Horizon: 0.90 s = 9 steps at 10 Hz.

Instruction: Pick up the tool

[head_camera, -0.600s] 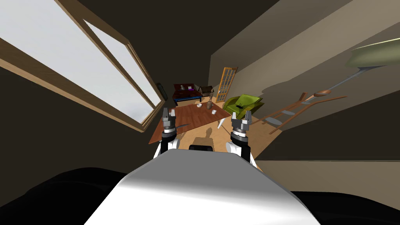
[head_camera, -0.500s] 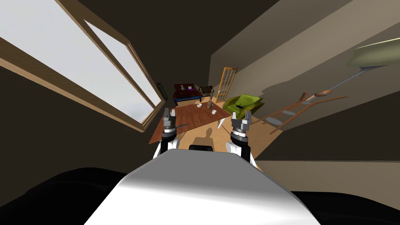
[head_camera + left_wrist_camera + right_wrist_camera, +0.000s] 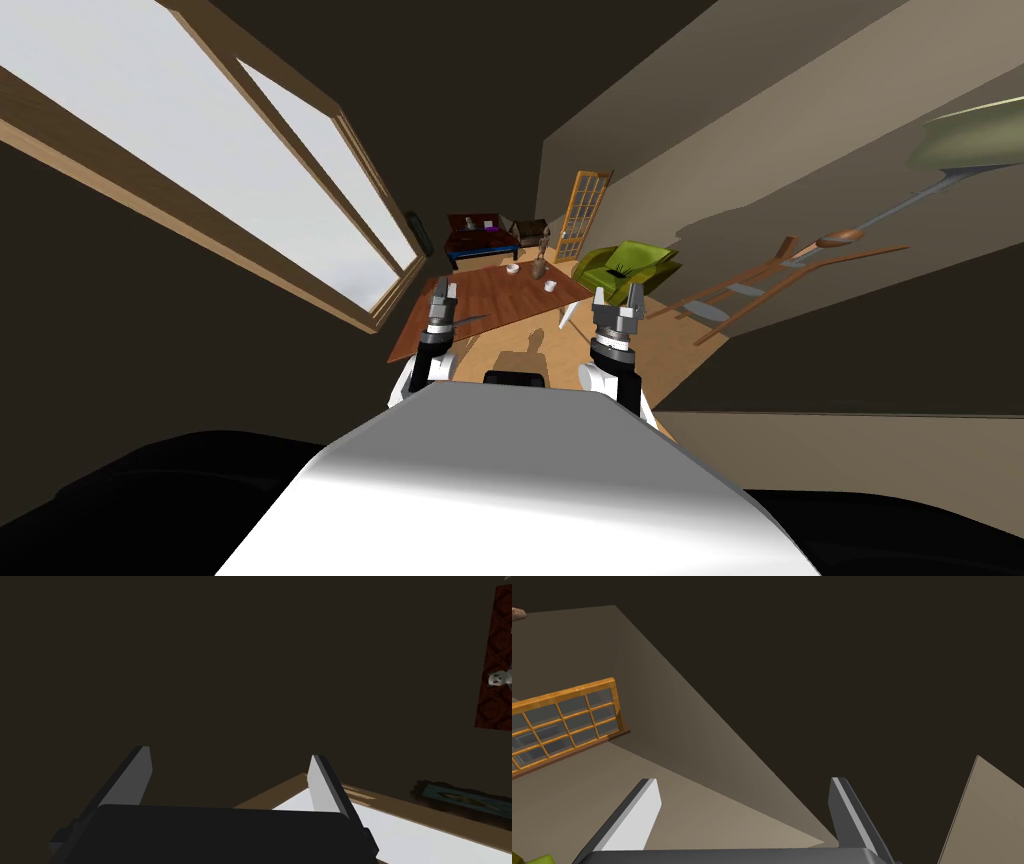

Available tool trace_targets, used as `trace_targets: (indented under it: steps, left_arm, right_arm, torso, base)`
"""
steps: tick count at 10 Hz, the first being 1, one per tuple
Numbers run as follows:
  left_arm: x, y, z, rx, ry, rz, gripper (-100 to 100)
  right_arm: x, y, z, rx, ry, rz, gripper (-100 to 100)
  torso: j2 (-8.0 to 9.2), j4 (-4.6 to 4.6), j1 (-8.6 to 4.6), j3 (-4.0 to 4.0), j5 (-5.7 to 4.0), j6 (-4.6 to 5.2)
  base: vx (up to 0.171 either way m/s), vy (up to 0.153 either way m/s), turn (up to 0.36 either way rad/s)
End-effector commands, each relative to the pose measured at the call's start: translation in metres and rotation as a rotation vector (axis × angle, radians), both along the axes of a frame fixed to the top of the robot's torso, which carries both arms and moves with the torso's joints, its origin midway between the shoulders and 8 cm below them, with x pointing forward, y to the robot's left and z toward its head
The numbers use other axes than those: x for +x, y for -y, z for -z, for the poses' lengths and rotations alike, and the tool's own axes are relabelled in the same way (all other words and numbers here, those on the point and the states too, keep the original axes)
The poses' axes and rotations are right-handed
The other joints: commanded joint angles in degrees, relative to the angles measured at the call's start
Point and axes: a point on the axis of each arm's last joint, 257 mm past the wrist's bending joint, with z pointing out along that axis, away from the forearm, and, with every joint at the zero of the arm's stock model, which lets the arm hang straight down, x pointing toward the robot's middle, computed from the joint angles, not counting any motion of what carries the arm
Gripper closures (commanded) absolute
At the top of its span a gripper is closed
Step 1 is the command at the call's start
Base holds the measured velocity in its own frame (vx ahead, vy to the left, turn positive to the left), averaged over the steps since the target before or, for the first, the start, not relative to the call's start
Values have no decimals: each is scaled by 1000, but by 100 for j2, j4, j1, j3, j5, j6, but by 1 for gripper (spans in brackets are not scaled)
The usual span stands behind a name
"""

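head cam swung a little since the earlier frames, so the window (image 3: 200,150) frame slid across. left forearm now leans inward, right arm unchanged.

head view: left claw (image 3: 440,292) and right claw (image 3: 619,298) are raised ahead of the chest, blades apart, nothing held. brown wood-grain worktop (image 3: 480,290) sits ahead on a tan floor. tool (image 3: 468,322), likely, is a thin grey pointed sliver lying flat at the worktop's near edge, just beside the left claw in the picture; too small to tell its type. white stick (image 3: 566,315) near the opposite corner, cannot tell what it is. brown vase (image 3: 538,266) and white cup (image 3: 548,286) sit further back, apart from the tool. green armchair (image 3: 625,265) off to the right.

left wrist view: fingers (image 3: 134,776) are flat grey blades, spread, empty.

right wrist view: fingers (image 3: 637,816) same shape, spread, empty.

risk, my guess: tool looks thin, flat and hard, so blades could skid over it or nudge it off the near edge on a shallow approach. neither claw points at it yet, so closing now would catch air.
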Motion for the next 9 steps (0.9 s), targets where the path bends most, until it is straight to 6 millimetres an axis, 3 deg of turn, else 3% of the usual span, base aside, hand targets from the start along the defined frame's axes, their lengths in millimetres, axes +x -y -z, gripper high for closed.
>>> trace_targets:
  steps: [1,7,9]
  left_arm:
    - [14,-1,13,9,-55,7,-100]
    - [54,-11,55,13,-220,6,-100]
    - [58,-13,62,10,-252,-2,-100]
  right_arm:
    - [0,0,0,0,0,0,0]
    - [0,0,0,0,0,0,0]
    - [0,0,0,0,0,0,0]
  torso:
    - [0,0,0,0,0,0]
    - [-2,-1,1,-1,0,0]
    - [-2,0,2,-1,1,0]
  base:
    - [-32,18,31]
    - [-28,23,23]
    - [-19,16,6]
